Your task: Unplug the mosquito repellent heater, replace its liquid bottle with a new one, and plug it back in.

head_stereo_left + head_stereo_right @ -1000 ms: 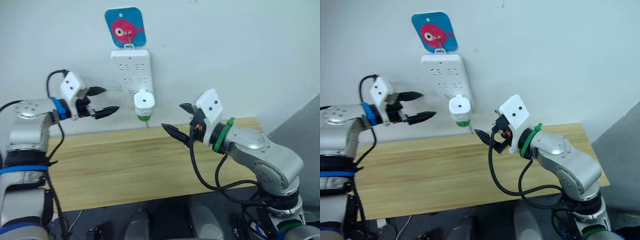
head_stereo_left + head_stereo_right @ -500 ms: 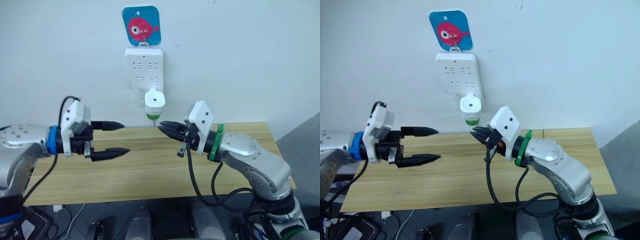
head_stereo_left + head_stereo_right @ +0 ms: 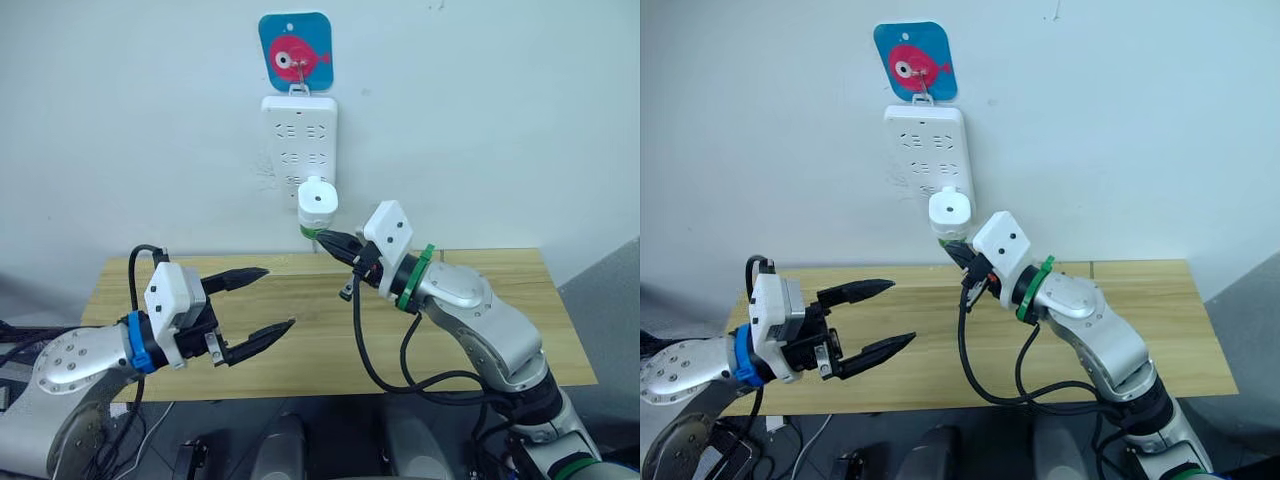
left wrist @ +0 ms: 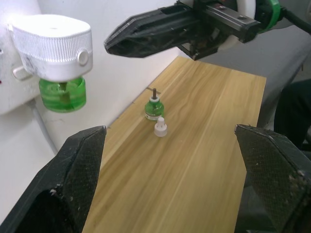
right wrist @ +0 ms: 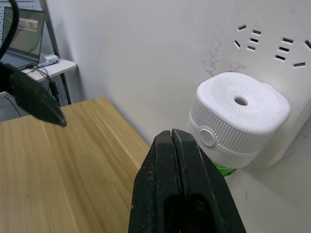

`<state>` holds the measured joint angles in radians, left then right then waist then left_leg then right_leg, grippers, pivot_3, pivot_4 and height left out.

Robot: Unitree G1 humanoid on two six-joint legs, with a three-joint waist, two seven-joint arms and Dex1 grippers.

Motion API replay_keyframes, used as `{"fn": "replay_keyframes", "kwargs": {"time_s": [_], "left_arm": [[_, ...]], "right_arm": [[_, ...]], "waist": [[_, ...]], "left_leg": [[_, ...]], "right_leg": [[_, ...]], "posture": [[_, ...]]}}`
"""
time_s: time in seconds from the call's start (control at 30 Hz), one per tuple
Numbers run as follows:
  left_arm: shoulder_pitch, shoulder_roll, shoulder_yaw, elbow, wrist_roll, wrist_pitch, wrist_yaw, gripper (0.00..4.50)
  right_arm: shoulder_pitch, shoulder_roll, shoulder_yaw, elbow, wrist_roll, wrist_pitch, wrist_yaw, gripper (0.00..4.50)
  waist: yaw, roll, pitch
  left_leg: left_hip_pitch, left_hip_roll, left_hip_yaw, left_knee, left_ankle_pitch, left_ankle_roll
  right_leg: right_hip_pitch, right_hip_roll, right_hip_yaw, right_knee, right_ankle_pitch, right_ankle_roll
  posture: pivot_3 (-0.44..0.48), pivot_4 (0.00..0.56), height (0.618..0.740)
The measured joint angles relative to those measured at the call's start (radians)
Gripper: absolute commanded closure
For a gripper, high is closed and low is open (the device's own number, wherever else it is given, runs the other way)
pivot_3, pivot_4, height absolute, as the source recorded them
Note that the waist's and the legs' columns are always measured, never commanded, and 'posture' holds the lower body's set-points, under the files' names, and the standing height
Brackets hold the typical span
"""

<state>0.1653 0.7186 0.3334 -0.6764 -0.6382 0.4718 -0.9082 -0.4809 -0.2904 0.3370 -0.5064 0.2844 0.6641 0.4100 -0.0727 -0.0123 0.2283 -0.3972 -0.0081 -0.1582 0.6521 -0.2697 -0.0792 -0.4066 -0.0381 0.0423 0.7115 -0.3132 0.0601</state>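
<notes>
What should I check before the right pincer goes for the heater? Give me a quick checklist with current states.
1. Mosquito repellent heater plugged into the power strip: ok, seated, green bottle under it.
2. Right pincer open enough to take the heater: not ok, fingers shut, tip just below the heater.
3. Left pincer out of the way: ok, open, hovering over the table, apart from the heater.
4. Green bottle on the table ready: ok, upright, wick bare, near the wall.
5. White cap: off, standing beside that bottle.
6. Whether either bottle is full: cannot tell.
</notes>
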Motion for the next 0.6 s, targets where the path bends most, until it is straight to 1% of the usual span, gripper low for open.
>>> {"fn": "replay_keyframes", "kwargs": {"time_s": [0.23, 0.47, 0.6], "left_arm": [[-0.003, 0.001, -0.024, 0.000, 0.004, -0.022, 0.025, 0.00], [-0.026, 0.006, -0.045, 0.003, 0.008, -0.025, 0.026, 0.00], [-0.062, 0.013, -0.056, 0.019, 0.012, -0.025, 0.025, 0.00]], "right_arm": [[0.000, 0.038, 0.000, 0.051, -0.058, -0.001, -0.032, 4.49], [0.000, 0.071, 0.000, 0.066, -0.088, 0.000, -0.048, 4.49], [0.000, 0.080, 0.002, 0.066, -0.096, 0.013, -0.044, 4.49]], "waist": [[0.006, 0.000, 0.000], [0.008, 0.000, 0.000], [0.010, 0.000, 0.000]], "left_leg": [[0.002, 0.000, 0.001, -0.004, 0.000, 0.000], [0.003, 0.000, 0.001, -0.006, 0.000, -0.001], [0.003, 0.000, 0.001, -0.006, 0.001, -0.001]], "right_leg": [[0.000, 0.000, 0.000, 0.000, 0.000, 0.000], [0.000, 0.001, 0.001, -0.001, 0.000, 0.000], [0.000, 0.001, 0.000, -0.001, 0.000, 0.000]], "posture": [[0.002, 0.181, 0.740], [0.000, 0.179, 0.740], [-0.003, 0.179, 0.740]]}}
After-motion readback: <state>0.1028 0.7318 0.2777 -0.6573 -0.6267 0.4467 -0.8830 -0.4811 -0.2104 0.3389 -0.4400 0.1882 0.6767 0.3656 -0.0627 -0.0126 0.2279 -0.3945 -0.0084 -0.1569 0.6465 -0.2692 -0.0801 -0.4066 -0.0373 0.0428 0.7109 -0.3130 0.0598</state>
